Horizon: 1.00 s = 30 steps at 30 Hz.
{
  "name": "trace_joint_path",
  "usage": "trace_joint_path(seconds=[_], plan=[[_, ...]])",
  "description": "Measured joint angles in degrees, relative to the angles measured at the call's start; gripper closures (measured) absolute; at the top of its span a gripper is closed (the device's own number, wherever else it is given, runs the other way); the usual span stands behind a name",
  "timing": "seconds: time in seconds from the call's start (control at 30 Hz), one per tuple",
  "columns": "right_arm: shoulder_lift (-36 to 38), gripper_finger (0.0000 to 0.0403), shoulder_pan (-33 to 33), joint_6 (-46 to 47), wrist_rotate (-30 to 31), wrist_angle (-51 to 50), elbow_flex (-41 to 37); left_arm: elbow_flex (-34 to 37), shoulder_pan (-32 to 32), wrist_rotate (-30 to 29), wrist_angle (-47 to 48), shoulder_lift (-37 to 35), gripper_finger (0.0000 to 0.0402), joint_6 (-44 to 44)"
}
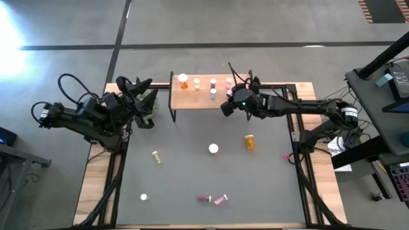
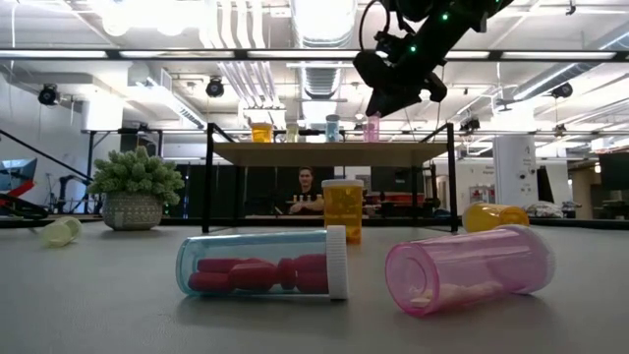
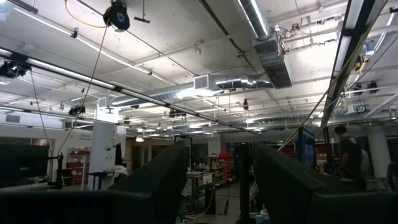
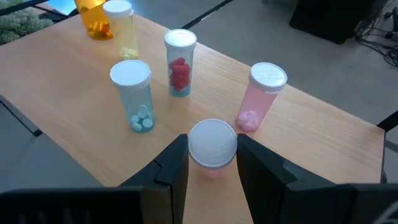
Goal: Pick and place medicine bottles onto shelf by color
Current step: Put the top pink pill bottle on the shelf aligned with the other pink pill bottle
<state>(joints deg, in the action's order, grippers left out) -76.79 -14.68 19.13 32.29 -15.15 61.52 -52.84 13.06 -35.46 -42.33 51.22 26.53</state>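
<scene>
Foreground, lying on the surface (image 2: pixel 98 305): clear bottle w/ red pills (image 2: pixel 263 264), white cap to the right; just beside it a pink bottle (image 2: pixel 470 268), closed end facing left. Behind them an orange bottle (image 2: pixel 343 209) stands upright; yellow bottle (image 2: pixel 495 215) lies further right. Potted plant (image 2: pixel 136 192) at left. Shelf (image 2: pixel 329 152) at back carries approx. six small bottles. Right tool (image 2: pixel 391 98) hangs above shelf's right part, partly open.

Bottles (image 1: pixel 213 84) on shelf (image 1: pixel 198 97), others (image 1: pixel 213 148) on table (image 1: pixel 185 185)
</scene>
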Motion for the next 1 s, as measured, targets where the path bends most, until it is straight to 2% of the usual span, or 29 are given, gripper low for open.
trace_joint_path(seconds=[0.37,0.57,0.77,1.0], plan=[[-0.02,0.0289,0.0,1.73,0.71,0.01,-0.01,0.0,0.02,-1.18,-0.02,0.09,0.0233,2.82],[-0.02,0.0289,0.0,-1.03,0.68,0.01,-0.02,0.0,0.0,-1.33,0.52,0.05,0.0233,2.88],[-0.02,0.0289,-1.03,2.9,0.73,0.01,-0.04,0.0,0.01,-1.53,0.95,0.05,0.0233,2.93],[-0.03,0.0289,-0.98,0.45,-0.22,0.02,-0.04,0.0,0.0,-1.52,1.34,-0.02,0.0233,2.93]])
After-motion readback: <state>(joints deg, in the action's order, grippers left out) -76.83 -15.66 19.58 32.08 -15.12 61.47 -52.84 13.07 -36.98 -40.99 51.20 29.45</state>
